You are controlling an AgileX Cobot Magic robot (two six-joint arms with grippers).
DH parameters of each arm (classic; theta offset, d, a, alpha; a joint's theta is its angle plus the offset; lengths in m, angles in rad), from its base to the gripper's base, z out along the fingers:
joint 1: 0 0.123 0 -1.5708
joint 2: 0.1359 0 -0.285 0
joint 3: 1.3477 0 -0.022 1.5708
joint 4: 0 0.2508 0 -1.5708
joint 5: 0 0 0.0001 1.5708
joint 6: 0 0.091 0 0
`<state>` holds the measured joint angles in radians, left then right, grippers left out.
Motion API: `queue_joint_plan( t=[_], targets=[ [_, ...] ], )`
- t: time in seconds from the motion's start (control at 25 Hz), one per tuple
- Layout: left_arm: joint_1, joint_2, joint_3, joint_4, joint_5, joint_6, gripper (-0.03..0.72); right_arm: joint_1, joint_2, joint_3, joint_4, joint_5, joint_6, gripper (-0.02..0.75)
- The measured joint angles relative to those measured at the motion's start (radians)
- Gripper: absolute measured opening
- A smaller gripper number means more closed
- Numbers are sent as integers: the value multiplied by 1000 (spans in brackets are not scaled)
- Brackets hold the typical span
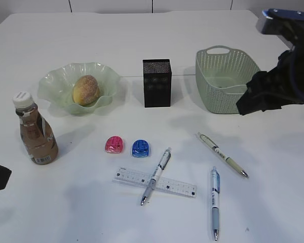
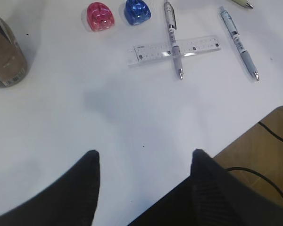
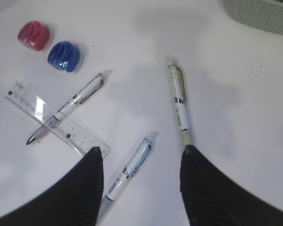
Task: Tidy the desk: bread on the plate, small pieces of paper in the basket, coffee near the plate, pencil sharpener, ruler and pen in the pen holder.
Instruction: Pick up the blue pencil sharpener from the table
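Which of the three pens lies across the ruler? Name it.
The leftmost pen, the one closest to the blue sharpener. It rests diagonally on top of the clear ruler; the other two pens lie straight on the table, clear of the ruler.

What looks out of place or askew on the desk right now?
Nothing is spilled or damaged. One pen lies crosswise on top of the ruler, and two more pens lie scattered at odd angles nearby. The pink and blue sharpeners sit loose in front of the pen holder.
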<state>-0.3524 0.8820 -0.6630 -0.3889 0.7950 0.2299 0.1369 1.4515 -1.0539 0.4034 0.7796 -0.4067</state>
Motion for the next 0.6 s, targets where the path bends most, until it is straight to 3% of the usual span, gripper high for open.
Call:
queue_joint_plan(
  t=[0.36, 0.6],
  targets=[
    [0, 0, 0, 0, 2, -12, 428, 183, 136, -99, -159, 20, 150, 422],
    [0, 0, 0, -2, 2, -21, 428, 223, 251, -193, -181, 64, 220, 428]
  ],
)
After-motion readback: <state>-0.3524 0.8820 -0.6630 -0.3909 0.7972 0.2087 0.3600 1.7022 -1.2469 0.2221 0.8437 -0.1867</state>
